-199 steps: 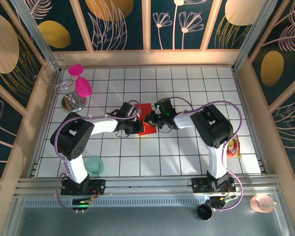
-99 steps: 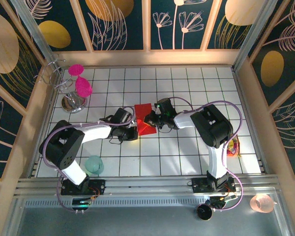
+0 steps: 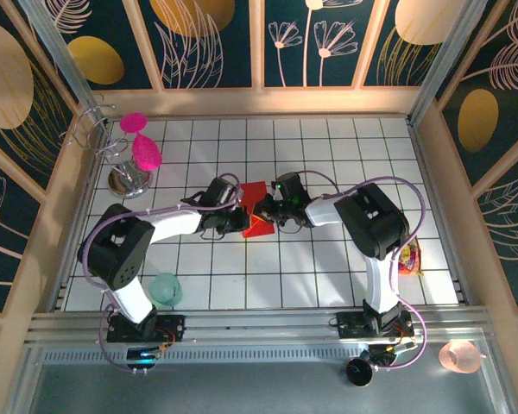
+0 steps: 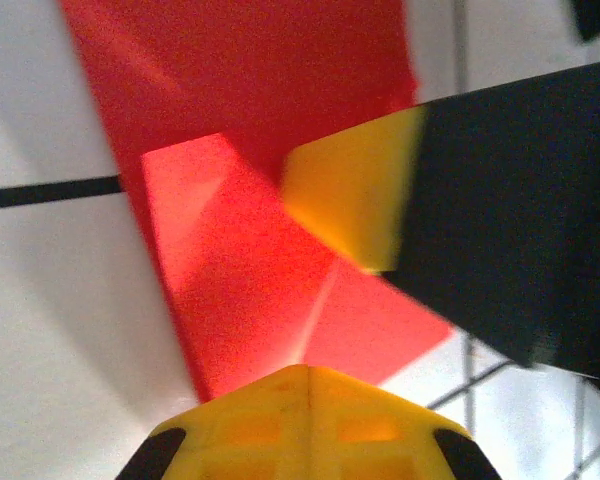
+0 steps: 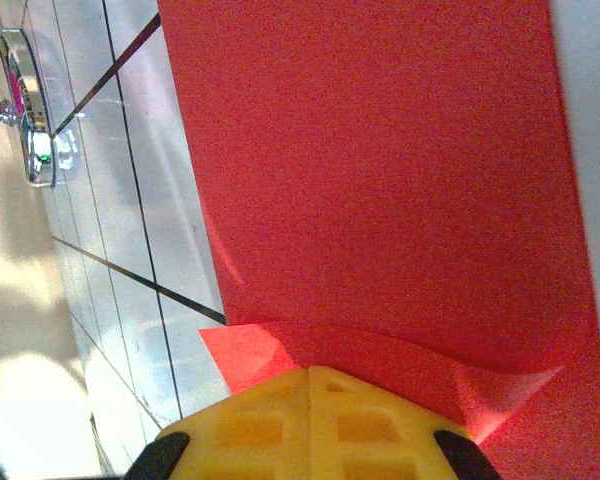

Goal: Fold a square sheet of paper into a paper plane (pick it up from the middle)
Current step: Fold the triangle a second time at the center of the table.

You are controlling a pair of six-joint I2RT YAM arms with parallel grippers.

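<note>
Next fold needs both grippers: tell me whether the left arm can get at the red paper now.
Probably yes: the left gripper, shut, sits at the paper's left edge, nothing between.

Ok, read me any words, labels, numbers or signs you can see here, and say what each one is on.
None can be read. The red paper is plain, the tiled table carries only grid lines, and the wall panels bear painted leaves and flowers, no lettering.

top camera looks down; both wrist cameras sit close over paper [image 5: 380,150].
</note>
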